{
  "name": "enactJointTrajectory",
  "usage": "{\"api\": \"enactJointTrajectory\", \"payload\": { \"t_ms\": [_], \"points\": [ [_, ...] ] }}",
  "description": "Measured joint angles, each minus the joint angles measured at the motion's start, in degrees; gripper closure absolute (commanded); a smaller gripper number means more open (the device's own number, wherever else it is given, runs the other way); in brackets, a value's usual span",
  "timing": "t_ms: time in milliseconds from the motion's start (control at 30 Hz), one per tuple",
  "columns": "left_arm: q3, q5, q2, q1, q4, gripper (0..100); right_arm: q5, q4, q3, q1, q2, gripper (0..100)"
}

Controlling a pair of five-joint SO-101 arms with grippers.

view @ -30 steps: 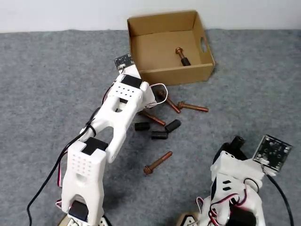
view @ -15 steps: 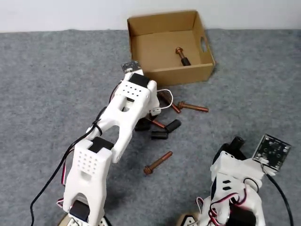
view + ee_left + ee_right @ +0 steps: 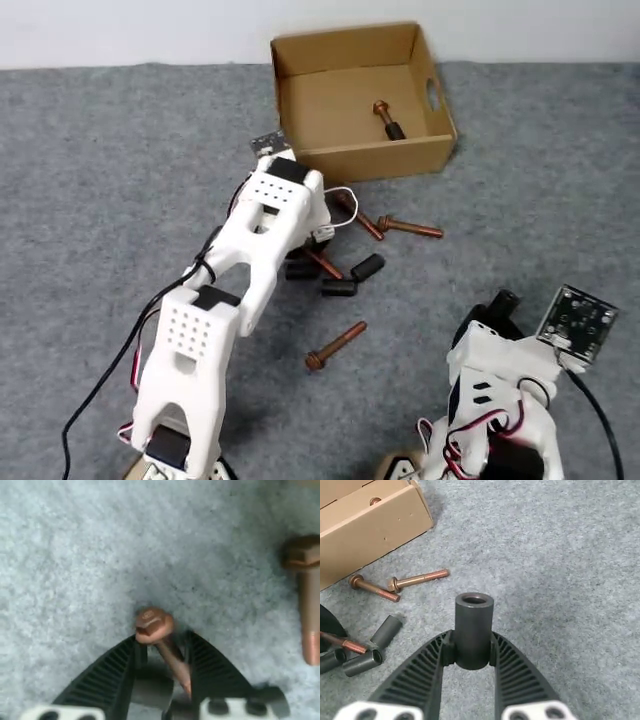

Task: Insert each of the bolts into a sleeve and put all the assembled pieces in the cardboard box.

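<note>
Cardboard box [image 3: 375, 160] holds one sleeved bolt [image 3: 388, 119]; left arm [image 3: 262, 225] hides part of loose parts [image 3: 366, 266].
Left wrist: left pincer [image 3: 165, 640] parted astride bolt [image 3: 154, 625], shank partly hidden; second bolt [image 3: 306, 610] beside, edge-cut.
Right wrist: right pincer [image 3: 471, 642] clenched on upright sleeve [image 3: 474, 622].

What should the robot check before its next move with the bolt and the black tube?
1. sleeve held upright in the right gripper: ok.
2. Sleeve's top hole empty: ok.
3. bolt sits in the left gripper: not yet, it lies between the open fingers.
4. Bolt gripped tight: not ok.
5. Bolt lined up with the sleeve: not ok, the two arms are apart.
6. cardboard box has room: ok, one assembled piece inside.
</note>
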Motion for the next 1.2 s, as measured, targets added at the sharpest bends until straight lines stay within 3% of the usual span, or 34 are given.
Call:
{"api": "enactJointTrajectory", "payload": {
  "t_ms": [100, 200, 600, 867, 1200],
  "points": [
    [-2.9, 0.1, 1.8, -0.3, 1.2, 88, 0.0, 0.0, 0.0, 0.0, 0.0, 99.1],
    [-6.4, 0.1, 3.9, -0.3, 4.0, 99, 0.0, 0.0, 0.0, 0.0, 0.0, 99.1],
    [-18.3, 0.1, 4.7, 1.8, 14.8, 100, 0.0, 0.0, 0.0, 0.0, 0.0, 99.1],
    [-19.0, -2.7, -9.1, 3.9, 15.1, 100, 0.8, 0.4, 0.0, -0.4, 0.0, 99.1],
    [-7.9, -9.1, -30.2, 7.7, 15.6, 100, 1.6, 0.8, 0.0, -9.8, 0.0, 99.1]
  ]
}}
